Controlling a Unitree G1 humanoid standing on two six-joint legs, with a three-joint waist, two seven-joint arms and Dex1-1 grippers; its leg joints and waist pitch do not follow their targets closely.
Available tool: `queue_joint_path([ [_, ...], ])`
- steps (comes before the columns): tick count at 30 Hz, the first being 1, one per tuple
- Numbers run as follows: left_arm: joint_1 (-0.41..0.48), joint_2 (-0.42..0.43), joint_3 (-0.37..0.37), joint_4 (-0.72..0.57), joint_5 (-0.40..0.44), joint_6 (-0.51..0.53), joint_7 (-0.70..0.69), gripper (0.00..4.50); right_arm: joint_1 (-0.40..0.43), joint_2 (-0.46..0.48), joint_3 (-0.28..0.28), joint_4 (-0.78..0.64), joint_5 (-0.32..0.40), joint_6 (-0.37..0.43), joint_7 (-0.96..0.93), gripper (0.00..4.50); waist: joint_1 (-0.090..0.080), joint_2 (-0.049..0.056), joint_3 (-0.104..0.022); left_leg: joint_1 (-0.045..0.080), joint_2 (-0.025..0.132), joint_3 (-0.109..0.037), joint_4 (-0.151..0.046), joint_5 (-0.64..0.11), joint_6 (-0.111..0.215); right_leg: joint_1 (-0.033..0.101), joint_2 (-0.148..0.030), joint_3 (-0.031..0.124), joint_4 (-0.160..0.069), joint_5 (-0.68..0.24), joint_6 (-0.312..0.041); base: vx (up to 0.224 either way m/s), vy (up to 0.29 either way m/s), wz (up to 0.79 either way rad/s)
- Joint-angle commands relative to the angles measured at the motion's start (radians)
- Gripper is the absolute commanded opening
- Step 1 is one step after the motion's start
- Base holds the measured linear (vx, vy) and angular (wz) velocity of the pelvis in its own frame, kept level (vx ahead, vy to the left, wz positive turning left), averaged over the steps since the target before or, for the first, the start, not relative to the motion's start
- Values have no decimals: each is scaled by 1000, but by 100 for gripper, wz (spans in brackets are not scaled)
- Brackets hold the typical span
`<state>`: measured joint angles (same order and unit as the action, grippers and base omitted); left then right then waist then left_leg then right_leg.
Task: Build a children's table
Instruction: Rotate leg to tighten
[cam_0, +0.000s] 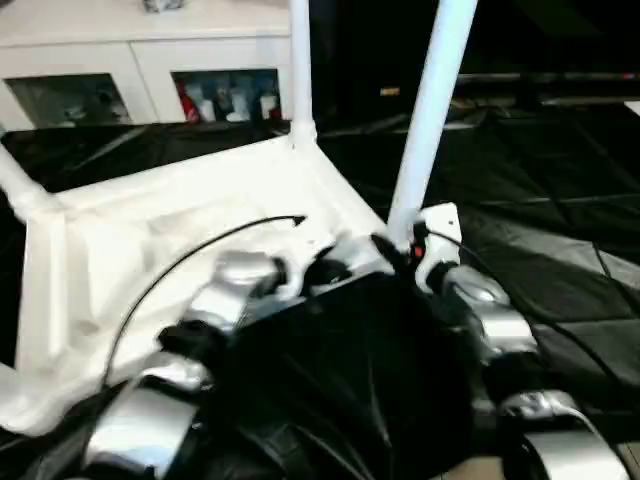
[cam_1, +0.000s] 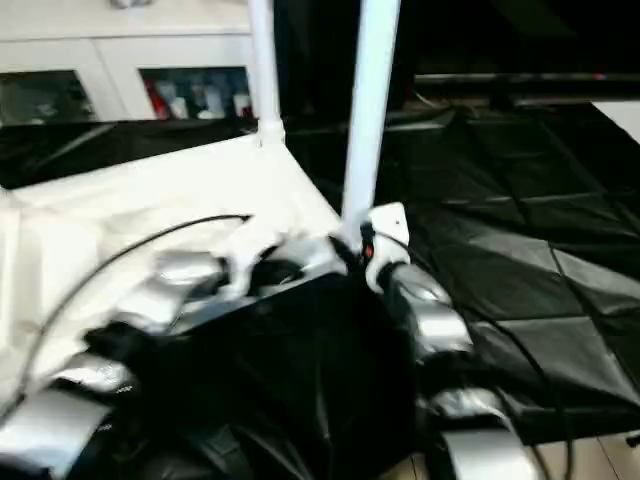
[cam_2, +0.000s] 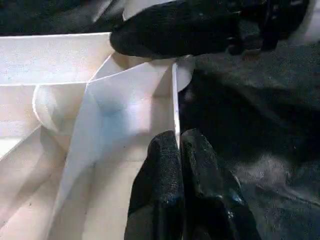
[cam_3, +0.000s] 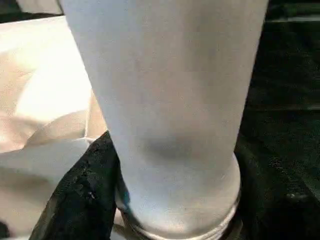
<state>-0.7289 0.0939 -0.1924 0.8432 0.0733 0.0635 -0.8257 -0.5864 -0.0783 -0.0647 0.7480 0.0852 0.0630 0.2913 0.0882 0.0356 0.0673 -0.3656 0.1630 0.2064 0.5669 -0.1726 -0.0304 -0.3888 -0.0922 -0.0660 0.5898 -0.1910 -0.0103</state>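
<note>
The white plastic children's table (cam_0: 180, 240) is lain upside down on black sheeting (cam_0: 560, 250), four tapered legs at its corners. The nearest leg (cam_0: 430, 110) is clasped at its base by the right gripper (cam_3: 170, 200); the rim (cam_2: 175, 100) is pinched by the closed left gripper (cam_2: 180, 150). A fourth leg stands at the near left corner.

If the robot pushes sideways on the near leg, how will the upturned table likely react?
The table would probably slide or tip easily: it looks like thin, light plastic resting on slick black sheeting. The tall leg gives leverage, and its smooth round surface may slip in the right gripper.
</note>
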Motion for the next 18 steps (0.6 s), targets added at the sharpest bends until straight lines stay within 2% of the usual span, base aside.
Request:
queue_joint_path([
  [1,-2,-73,-14,8,-26,-9,9,0,44,79,95,49,-14,25,57,326,-3,-10,-45,19,69,-42,-80,-356,10,20,-79,53,-98,-405,-170,0,0,0],
  [4,6,-62,-16,-7,-34,-14,-26,0,47,67,87,31,-1,14,81,357,-2,-10,-48,14,71,-42,-81,-323,25,25,-78,52,-95,-365,-173,0,0,0],
  [7,28,-15,-19,-30,-46,-42,-111,0,43,5,95,7,0,-24,176,378,-2,-12,-50,10,72,-41,-80,-305,38,29,-79,50,-90,-325,-188,0,0,0],
  [11,56,37,-19,-68,-68,-43,-207,0,48,-73,112,-37,19,-18,363,378,2,-14,-55,3,72,-36,-72,-241,74,39,-77,48,-79,-238,-215,0,0,0],
  [15,81,92,-26,-97,-77,-49,-295,0,60,-162,145,-82,23,-20,532,378,10,-15,-59,-1,73,-30,-61,-175,110,41,-75,44,-68,-155,-242,0,0,0],
  [16,89,118,-28,-108,-81,-51,-335,0,67,-202,155,-104,33,-10,608,378,12,-19,-63,-2,73,-31,-57,-152,118,44,-74,43,-61,-126,-249,0,0,0],
  [18,99,147,-30,-122,-86,-48,-379,0,71,-244,162,-122,46,5,689,378,16,-20,-66,-4,75,-30,-52,-134,142,40,-72,42,-52,-79,-266,0,0,0],
])
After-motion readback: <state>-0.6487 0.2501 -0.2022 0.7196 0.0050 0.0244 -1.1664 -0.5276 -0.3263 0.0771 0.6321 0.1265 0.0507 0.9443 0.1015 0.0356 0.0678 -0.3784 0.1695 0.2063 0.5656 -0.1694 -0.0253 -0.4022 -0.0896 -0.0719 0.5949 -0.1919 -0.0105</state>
